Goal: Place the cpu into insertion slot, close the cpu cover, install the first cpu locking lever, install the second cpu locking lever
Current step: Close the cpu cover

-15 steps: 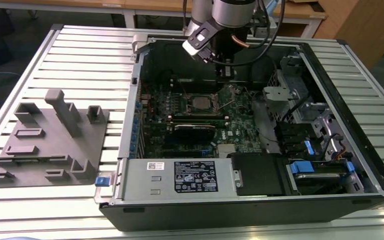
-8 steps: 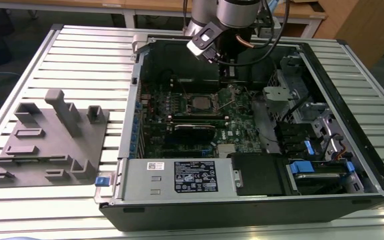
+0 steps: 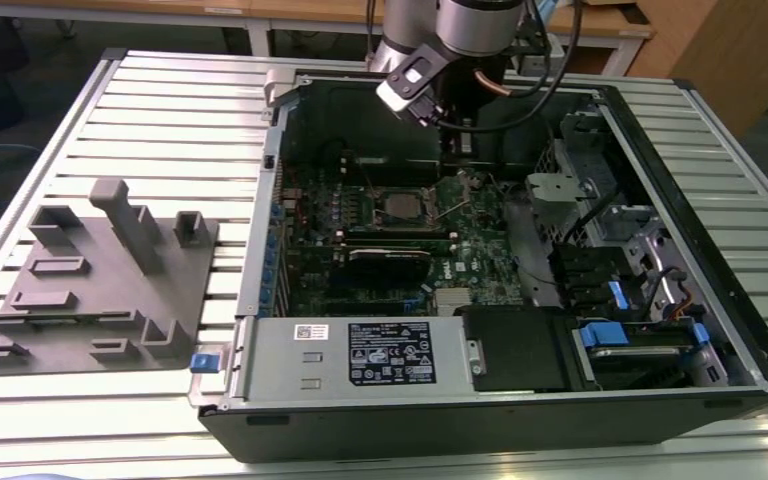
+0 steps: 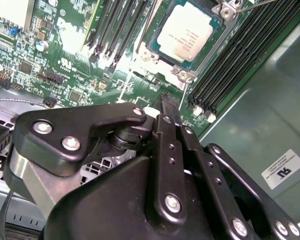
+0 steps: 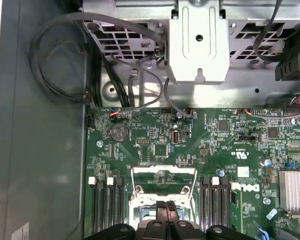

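Chip (image 4: 186, 31) sits flat in its socket (image 4: 160, 56) on the green board (image 5: 250, 150), dull metal face up, inside the open computer case (image 3: 704, 300) on the slatted table (image 3: 157, 110). It looks square with the socket rim, so I judge the placing step done.

I'd expect the chip to be light, thin and stiff. Its smooth metal top would be slippery, and the contacts beneath it and in the socket are easily damaged. If I had to lift it, I would take it by two opposite edges and never drag it sideways.

In the first wrist view the cover (image 5: 163, 170), a thin silver frame with a window, stands raised off the socket, and I can see the board through it. It should be springy sheet metal on a hinge, best pushed on its free edge.

My claw (image 4: 166, 100) is narrow, fingers drawn together, and I see nothing between them. In the second wrist view its tips are near the socket's edge, clear of the chip, which lies just beyond them. In the first wrist view the tips are close to the raised cover; I cannot tell whether they touch it
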Available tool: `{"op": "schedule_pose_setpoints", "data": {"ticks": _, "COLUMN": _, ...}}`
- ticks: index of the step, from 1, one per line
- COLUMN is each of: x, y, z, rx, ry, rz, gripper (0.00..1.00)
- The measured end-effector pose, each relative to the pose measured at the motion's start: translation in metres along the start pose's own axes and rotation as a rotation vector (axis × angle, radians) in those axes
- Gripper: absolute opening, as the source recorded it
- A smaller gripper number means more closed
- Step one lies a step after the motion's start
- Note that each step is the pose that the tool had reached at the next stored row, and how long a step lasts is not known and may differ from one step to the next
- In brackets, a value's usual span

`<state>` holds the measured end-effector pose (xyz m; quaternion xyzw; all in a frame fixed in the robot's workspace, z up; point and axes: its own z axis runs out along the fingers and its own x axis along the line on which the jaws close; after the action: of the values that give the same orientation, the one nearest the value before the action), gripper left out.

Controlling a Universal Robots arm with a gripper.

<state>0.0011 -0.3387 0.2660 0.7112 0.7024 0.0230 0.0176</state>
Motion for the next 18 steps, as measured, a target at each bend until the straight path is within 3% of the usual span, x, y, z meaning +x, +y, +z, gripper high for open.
{"op": "schedule_pose_setpoints", "data": {"ticks": 18, "x": 0.0005, "y": 0.0396, "z": 0.0024, "rx": 0.0001, "ry": 0.0000, "rz": 0.000, "gripper": 0.11}}
